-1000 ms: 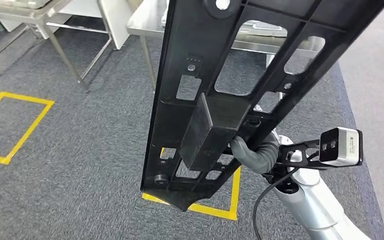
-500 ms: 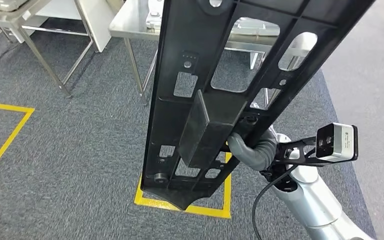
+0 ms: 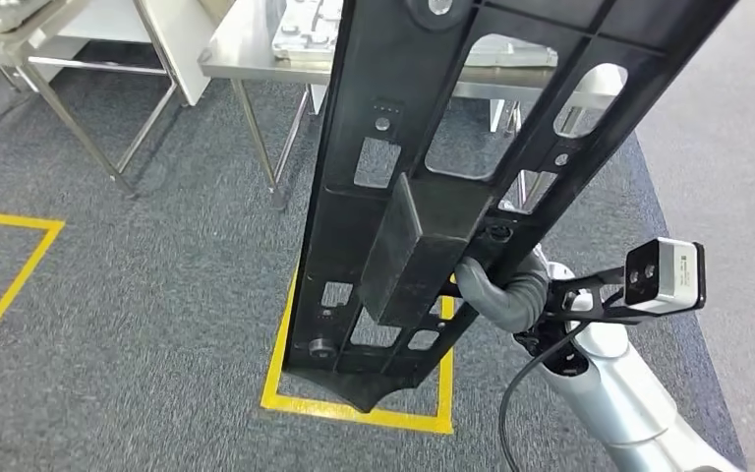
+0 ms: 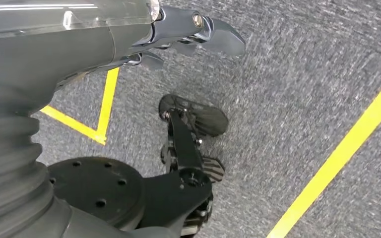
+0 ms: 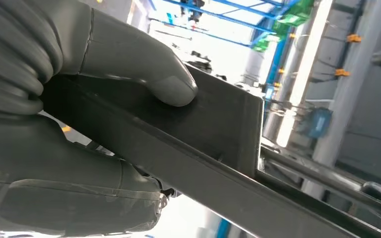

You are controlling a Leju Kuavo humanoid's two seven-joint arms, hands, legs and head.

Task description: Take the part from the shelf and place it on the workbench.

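A long black plastic frame part (image 3: 423,147) with cut-out windows and a boxy block at its middle stands nearly upright in the head view. My right hand (image 3: 496,293) grips it from behind at the block. In the right wrist view the thick grey thumb (image 5: 139,67) presses on the part's dark block (image 5: 218,124). My left hand (image 4: 188,34) hangs over the carpet, its dark fingers (image 4: 218,37) slightly curled and holding nothing. The steel workbench (image 3: 241,49) stands ahead, partly hidden behind the part.
Yellow tape marks a square (image 3: 280,398) on the grey carpet below the part; another taped outline (image 3: 10,285) lies to the left. A second steel table (image 3: 20,29) stands at the far left. A light moulded tray (image 3: 305,29) lies on the workbench.
The whole scene has shifted: the workbench and the taped square have drawn closer and moved left, so the camera has moved. My right hand holds the part as before.
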